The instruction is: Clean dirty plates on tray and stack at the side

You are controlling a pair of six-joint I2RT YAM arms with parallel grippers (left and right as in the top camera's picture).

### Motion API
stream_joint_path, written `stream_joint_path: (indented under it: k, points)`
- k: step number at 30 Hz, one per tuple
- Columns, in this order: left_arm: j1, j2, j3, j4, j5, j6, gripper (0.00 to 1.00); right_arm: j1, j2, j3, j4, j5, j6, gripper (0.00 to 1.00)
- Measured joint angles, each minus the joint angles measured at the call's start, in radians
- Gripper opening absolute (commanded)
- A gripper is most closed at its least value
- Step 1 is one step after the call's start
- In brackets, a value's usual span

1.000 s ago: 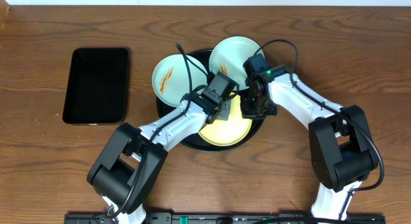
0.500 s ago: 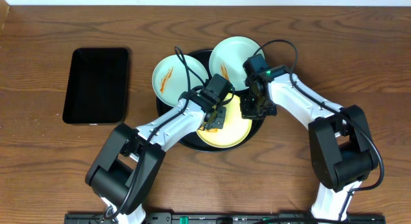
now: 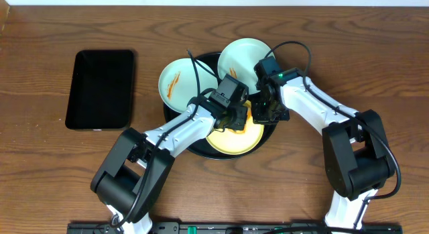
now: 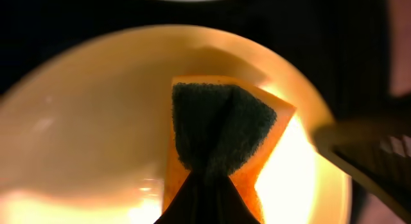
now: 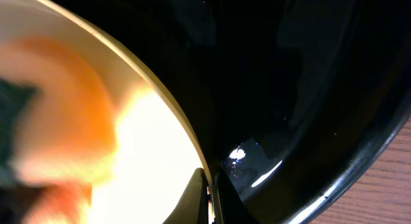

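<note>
Scrubbing is my read of the step in hand: far left the rectangular tray (image 3: pixel 100 88) lies apart, then a streaked blue plate (image 3: pixel 179 80) overhangs the round tray (image 3: pixel 198 149). The left gripper (image 3: pixel 236 116) pinches an orange sponge (image 4: pixel 218 131) onto the yellow plate (image 4: pixel 96 121); short strokes inside the rim suit. The right gripper (image 5: pixel 208 193), pressed together, seems to nip that plate's edge, crowding the sponge, with a streaked mint plate (image 3: pixel 244 56) just behind

Rectangular black tray (image 3: pixel 100 88) on wooden table (image 3: pixel 40 160); orange-green sponge (image 4: pixel 221 137).
</note>
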State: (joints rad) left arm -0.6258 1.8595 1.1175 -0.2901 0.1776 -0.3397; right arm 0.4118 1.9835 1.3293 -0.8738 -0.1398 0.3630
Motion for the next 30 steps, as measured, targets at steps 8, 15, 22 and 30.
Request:
stream_joint_path:
  k: [8, 15, 22, 30]
  points:
    - [-0.004, 0.0, 0.0, -0.074, -0.181, -0.027, 0.08, 0.0, 0.0, 0.0, 0.0, 0.0, 0.0, 0.08]
    - [-0.004, -0.008, 0.0, -0.125, -0.217, -0.054, 0.07, 0.005, 0.0, -0.004, 0.01, -0.005, -0.001, 0.27]
    - [-0.004, -0.008, 0.0, -0.125, -0.218, -0.056, 0.07, 0.02, -0.004, -0.047, 0.074, -0.015, 0.019, 0.01]
    - [-0.003, -0.016, 0.001, -0.131, -0.213, -0.057, 0.07, 0.019, -0.017, -0.066, 0.084, -0.055, 0.035, 0.01]
